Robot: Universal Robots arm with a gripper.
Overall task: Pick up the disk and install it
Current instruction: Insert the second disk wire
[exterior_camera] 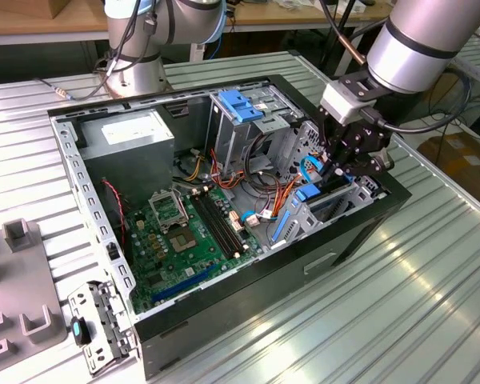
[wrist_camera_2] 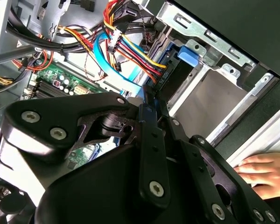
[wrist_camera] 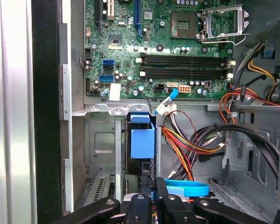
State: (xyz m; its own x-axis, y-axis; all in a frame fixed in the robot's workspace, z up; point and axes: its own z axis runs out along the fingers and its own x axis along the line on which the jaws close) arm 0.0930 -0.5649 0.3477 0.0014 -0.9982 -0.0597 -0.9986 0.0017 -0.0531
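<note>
- Blue plastic and dark metal: the disk [wrist_camera: 142,140] stands on edge in the drive bay [wrist_camera: 100,144] at the front corner of the computer case [exterior_camera: 368,216]. We log it right of centre in the exterior view, with its blue tab [exterior_camera: 308,194] showing just under the tool.
- Gripper [wrist_camera: 153,198]: directly above the disk. Its jaws are drawn nearly together on a thin blue strip, which we judge to be the carrier's upper edge. We cannot tell how firm the hold is.
- Key relation: the disk lies straight below the gripper, slab upright. In the first wrist view its long axis runs from the gripper toward the motherboard [wrist_camera: 130,56], along the bay's metal walls.
- Near edges: bay plates stand on both flat sides of the disk. The black case wall [wrist_camera: 46,116] lies just beyond on one side.
- Cables [wrist_camera: 191,144]: a red, yellow and black bundle and a blue flat cable [wrist_camera: 186,189] crowd the other side, close to the gripper. We rate this the tightest room.
- Open room: free space lies only upward out of the case. We judge sideways play slight.
- Farther off: a grey cage with a blue cap [exterior_camera: 240,108] and a grey power-supply box [exterior_camera: 136,132], both well apart.
- A person's hand [wrist_camera_2: 266,170] rests outside the case, near the bay corner, in the second wrist view.
</note>
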